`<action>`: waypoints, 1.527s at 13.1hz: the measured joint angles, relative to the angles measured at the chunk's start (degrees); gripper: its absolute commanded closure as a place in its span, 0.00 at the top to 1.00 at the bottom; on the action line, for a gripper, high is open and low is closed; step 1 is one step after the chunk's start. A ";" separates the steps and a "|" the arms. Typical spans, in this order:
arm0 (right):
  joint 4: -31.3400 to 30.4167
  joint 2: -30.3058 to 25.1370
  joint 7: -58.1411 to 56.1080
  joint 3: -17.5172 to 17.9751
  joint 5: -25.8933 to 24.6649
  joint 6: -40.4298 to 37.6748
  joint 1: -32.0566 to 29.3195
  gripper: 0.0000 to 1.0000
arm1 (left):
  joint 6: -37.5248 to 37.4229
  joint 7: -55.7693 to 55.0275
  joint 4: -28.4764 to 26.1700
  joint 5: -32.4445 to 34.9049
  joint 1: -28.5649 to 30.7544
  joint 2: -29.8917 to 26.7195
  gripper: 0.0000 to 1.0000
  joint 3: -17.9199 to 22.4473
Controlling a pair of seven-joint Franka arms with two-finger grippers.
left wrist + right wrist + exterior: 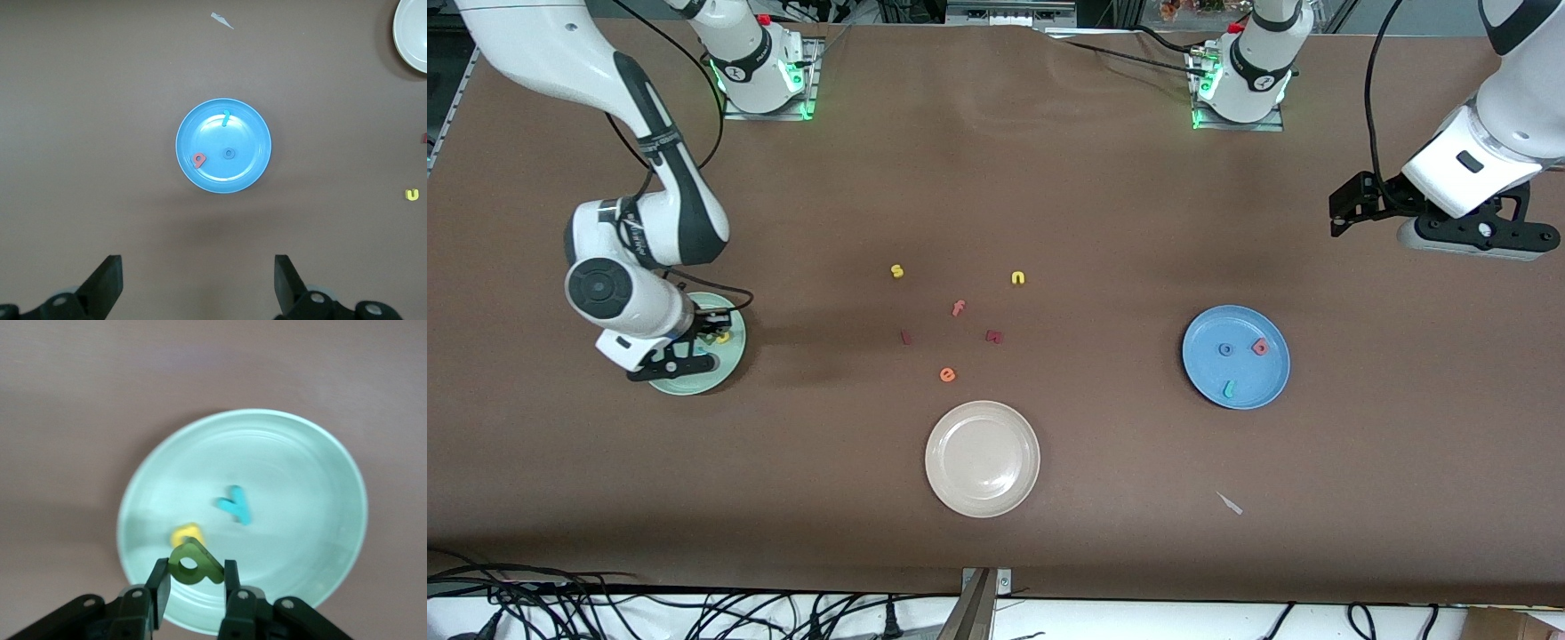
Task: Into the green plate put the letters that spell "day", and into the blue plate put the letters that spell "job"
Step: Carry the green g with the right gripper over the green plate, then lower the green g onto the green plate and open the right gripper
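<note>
No brand name or label is reading clearly for you on either arm; the only writing is the foam letters themselves. On the bare counter (1103,222) you are seeing a yellow "s" (897,271), a yellow "n" (1018,278), a pink "f" (959,308) and an orange "e" (948,375), plus two dark red pieces (994,336) too small to read.

Your right arm is reaching from its base down to the green plate (725,369) at its own end of the counter, elbow bent and wrist pointing downward. Its right pincer (195,577) is hanging just over the plate and clamping the green "a" (193,564) between its fingers. The yellow "d" (187,533) and the teal "y" (235,505) are lying inside that plate, near each other but apart.

Your left arm is waiting, held high over its end of the counter with the left pincer (199,283) spread wide and gripping nothing.

The blue plate (1276,378) is sitting toward the left arm's end, carrying the blue "o" (1226,349), the pinkish-red "b" (1260,347) and the teal "j" (1228,388), none touching. A cream plate (983,493) is resting nearer the front camera than the loose letters, and a small pale scrap (1231,504) is lying nearer that camera than the blue plate.
</note>
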 measured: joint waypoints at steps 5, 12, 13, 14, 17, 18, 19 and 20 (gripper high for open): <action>1.14 0.64 0.08 0.77 0.01 -1.04 -0.43 1.00 | -0.03 0.00 0.00 0.00 -0.20 0.00 1.00 -0.13; 6.41 0.60 2.42 2.93 3.97 -9.92 1.15 1.00 | -0.30 0.00 0.03 0.00 -0.18 0.00 1.00 -0.10; 6.96 0.59 3.12 2.98 4.00 -10.93 1.70 1.00 | -0.50 0.00 0.03 0.00 -0.18 0.00 1.00 -0.11; 7.55 0.58 4.13 3.01 4.00 -11.90 2.27 1.00 | -0.60 0.00 0.03 0.00 -0.18 0.00 1.00 -0.10; 9.86 0.50 6.76 3.07 4.01 -16.17 4.09 1.00 | -2.22 0.00 0.08 0.00 -0.18 0.00 1.00 -0.10; 10.70 0.40 7.56 3.09 4.02 -17.57 4.87 1.00 | -2.56 0.00 0.09 0.00 -0.16 0.00 1.00 -0.08; 11.40 0.21 8.32 3.10 4.02 -18.84 5.64 1.00 | -2.76 0.00 0.09 0.00 -0.11 0.00 1.00 -0.06; 11.86 -0.11 8.79 3.11 4.02 -19.78 6.33 1.00 | -2.80 0.00 0.09 0.00 -0.06 0.00 1.00 -0.02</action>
